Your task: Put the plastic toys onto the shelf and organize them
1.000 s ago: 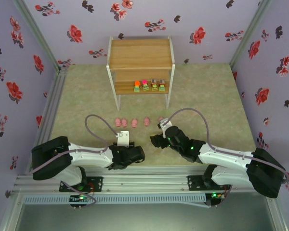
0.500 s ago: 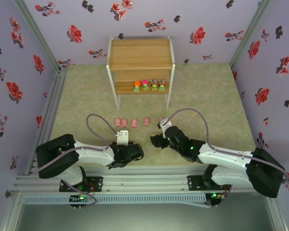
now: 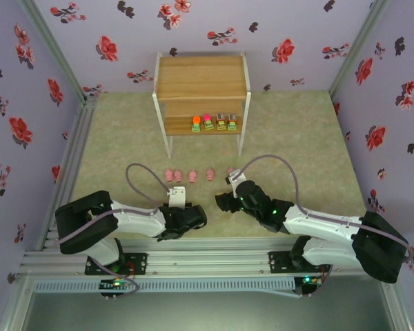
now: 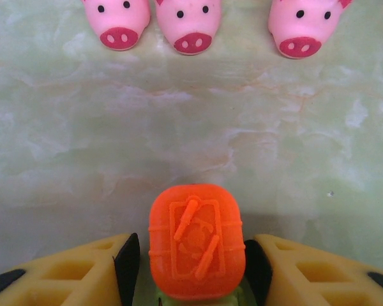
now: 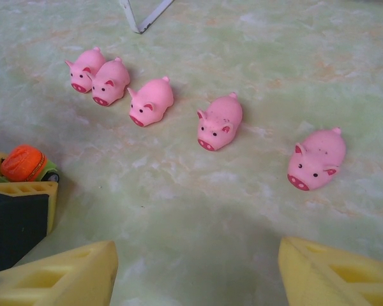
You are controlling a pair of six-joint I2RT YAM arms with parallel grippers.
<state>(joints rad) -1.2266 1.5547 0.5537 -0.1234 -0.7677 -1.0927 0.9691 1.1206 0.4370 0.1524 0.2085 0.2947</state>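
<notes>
My left gripper [image 4: 191,255] bracketed the orange-topped toy [image 4: 196,239] near the surface's [image 3: 297,138] front edge; firm pinch or not, I could not tell. My right gripper [image 5: 195,268] stood spread, empty. Five pigs [image 5: 220,121] lay at twelve o'clock. A loose hold risked dropping the toy before the shelf [image 3: 201,76].

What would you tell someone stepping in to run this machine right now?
Left gripper: jaws flank the orange-topped toy; firm grip unclear.
Right gripper: open, empty, over the table near the pigs.
The five pigs stand in a row on the table.
Done: four blocky toys sit in a line on the shelf, lower board.
Left: shelve the orange-topped toy and all five pigs.
</notes>
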